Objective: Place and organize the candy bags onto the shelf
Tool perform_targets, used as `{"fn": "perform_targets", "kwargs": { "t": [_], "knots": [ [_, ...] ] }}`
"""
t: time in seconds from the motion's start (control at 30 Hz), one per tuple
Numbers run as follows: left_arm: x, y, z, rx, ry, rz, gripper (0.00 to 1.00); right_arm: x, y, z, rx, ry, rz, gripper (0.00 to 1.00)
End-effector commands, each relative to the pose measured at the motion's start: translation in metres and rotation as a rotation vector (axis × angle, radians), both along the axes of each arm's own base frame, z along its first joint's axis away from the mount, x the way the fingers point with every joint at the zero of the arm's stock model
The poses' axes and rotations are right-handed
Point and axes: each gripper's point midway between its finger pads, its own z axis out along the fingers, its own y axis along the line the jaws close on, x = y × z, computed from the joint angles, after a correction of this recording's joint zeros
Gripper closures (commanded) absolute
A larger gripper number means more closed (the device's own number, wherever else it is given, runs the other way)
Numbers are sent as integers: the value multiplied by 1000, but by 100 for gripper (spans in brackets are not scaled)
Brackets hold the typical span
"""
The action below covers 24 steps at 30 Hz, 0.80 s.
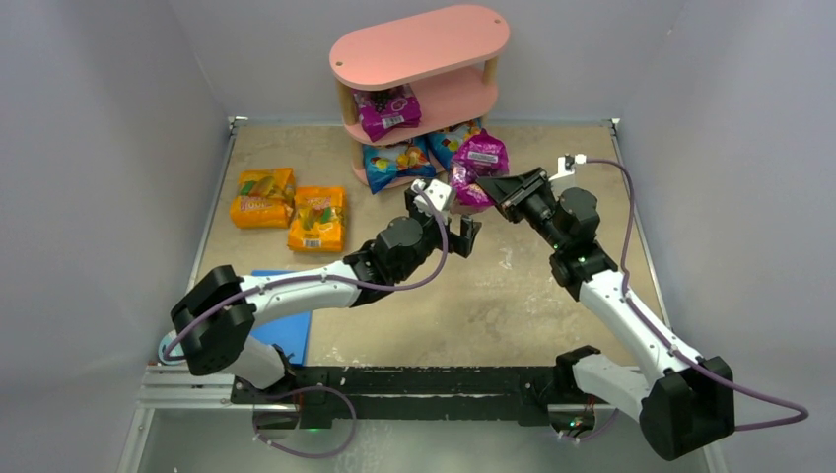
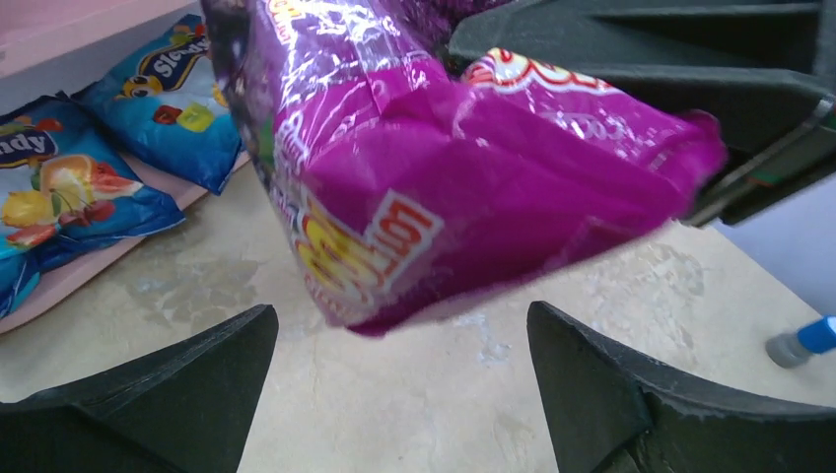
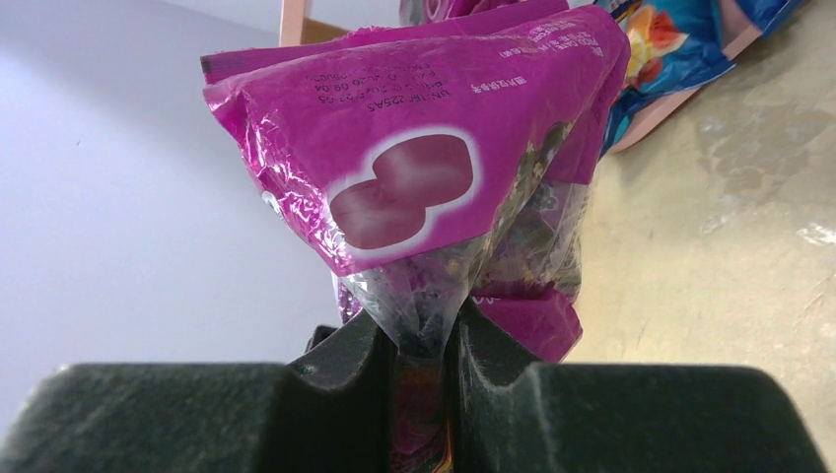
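Note:
My right gripper (image 1: pixel 490 188) is shut on a magenta candy bag (image 1: pixel 478 163), pinching its edge (image 3: pixel 424 325) and holding it above the table beside the pink shelf (image 1: pixel 419 44). My left gripper (image 1: pixel 463 229) is open and empty just below the bag, its fingers (image 2: pixel 177 379) wide apart under the bag (image 2: pixel 444 168). A second magenta bag (image 1: pixel 387 110) lies on the shelf's middle tier. Two blue bags (image 1: pixel 396 161) (image 1: pixel 449 143) lie on the bottom tier; they also show in the left wrist view (image 2: pixel 59 192) (image 2: pixel 173 99). Two orange bags (image 1: pixel 263 196) (image 1: pixel 317 218) lie on the table at left.
A flat blue mat (image 1: pixel 286 320) lies by the left arm's base. Grey walls close in the table on the left, back and right. A blue-tipped object (image 2: pixel 803 342) lies on the table at the right edge of the left wrist view.

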Motion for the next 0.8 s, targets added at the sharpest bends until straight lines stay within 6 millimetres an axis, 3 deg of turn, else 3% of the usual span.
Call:
{"fn": "perform_targets", "kwargs": {
  "t": [0.0,0.3,0.4,0.47,0.57,0.67,0.77],
  "knots": [
    [20,-1,28,-8,-96,79,4,-21,9,60,116,-173,82,81],
    [34,-9,44,32,-147,112,9,-26,20,38,99,-107,154,79],
    [33,-14,48,24,-154,89,28,-26,25,29,81,-86,179,77],
    [35,-14,48,19,-140,102,59,-27,28,22,53,-75,197,75],
    [33,-13,40,20,-84,106,98,-26,28,3,14,-41,200,70],
    [26,-11,29,22,-35,90,100,-29,31,-4,-31,-89,238,61],
    [14,-5,21,27,39,65,100,-25,35,-8,-266,-206,307,36]
  ]
}}
